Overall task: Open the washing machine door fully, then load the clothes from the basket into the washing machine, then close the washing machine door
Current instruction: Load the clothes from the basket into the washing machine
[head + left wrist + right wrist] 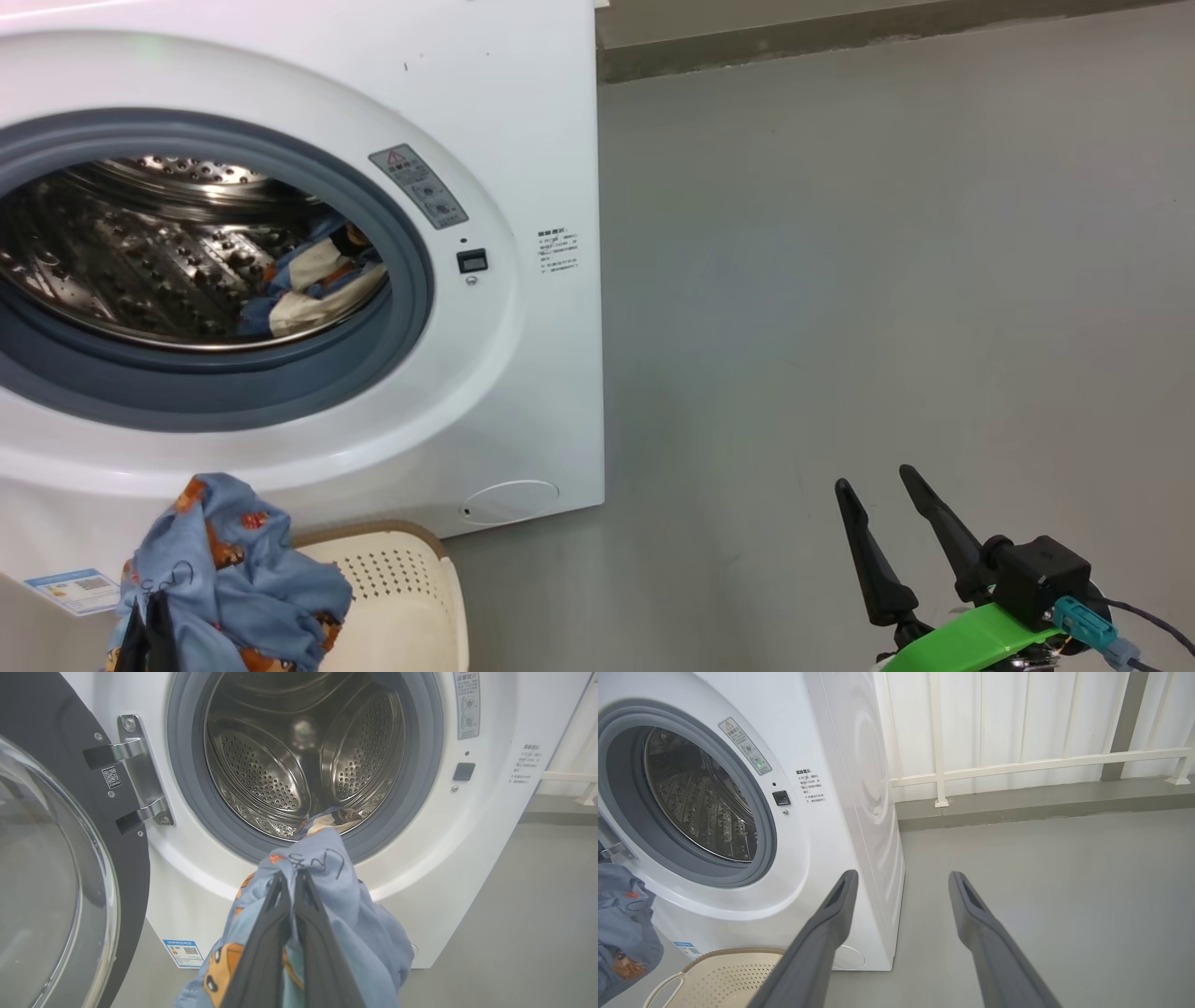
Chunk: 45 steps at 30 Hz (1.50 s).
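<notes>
light blue printed fabric clothes (364, 924) clamped in left gripper (292, 875), hanging before big white washing machine (523, 140) w/ door (46, 882) open; right gripper (876, 479) jaws wide, empty.

Head: I look down from high, close on the washing machine (523, 140).
Wrists: I look from low, facing its drum (261, 770), shared by all views.
</notes>
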Motion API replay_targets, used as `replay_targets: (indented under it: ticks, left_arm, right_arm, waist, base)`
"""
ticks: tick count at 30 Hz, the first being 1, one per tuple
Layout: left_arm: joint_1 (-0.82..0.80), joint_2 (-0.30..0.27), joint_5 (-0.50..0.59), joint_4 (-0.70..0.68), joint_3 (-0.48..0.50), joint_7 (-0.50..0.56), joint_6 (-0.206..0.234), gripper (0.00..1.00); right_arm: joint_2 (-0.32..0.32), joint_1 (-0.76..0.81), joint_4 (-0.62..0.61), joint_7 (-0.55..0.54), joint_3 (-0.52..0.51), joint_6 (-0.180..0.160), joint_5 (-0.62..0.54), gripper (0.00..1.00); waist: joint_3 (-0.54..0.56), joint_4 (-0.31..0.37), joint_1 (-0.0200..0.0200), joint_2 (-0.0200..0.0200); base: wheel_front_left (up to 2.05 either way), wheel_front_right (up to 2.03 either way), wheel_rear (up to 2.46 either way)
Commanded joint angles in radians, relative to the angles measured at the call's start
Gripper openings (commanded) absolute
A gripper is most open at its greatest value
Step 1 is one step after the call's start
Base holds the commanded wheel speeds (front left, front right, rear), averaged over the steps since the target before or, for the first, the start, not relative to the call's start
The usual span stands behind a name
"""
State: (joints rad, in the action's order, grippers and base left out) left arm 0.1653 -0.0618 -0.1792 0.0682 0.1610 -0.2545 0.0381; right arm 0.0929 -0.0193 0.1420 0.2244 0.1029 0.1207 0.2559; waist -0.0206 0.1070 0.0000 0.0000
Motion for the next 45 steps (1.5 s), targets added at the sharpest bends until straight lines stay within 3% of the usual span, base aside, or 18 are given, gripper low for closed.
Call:
replay_targets:
  ticks: [1,45]
  left_arm:
    - [-0.019,-0.007,0.015,-0.019,0.037,-0.007,-0.005,0.0]
    - [-0.044,0.01,0.026,-0.014,0.025,-0.007,-0.023,0.0]
  right_arm:
    - [0.003,-0.026,-0.02,0.003,0.021,0.01,-0.006,1.0]
    - [0.0,-0.028,-0.009,0.011,0.021,0.01,-0.003,1.0]
  waist:
    - [0.0,-0.002,0.0,0.0]
    - [-0.039,-0.028,0.0,0.0]
  base:
    - [0.0,0.0,0.0]
    - [0.0,0.0,0.0]
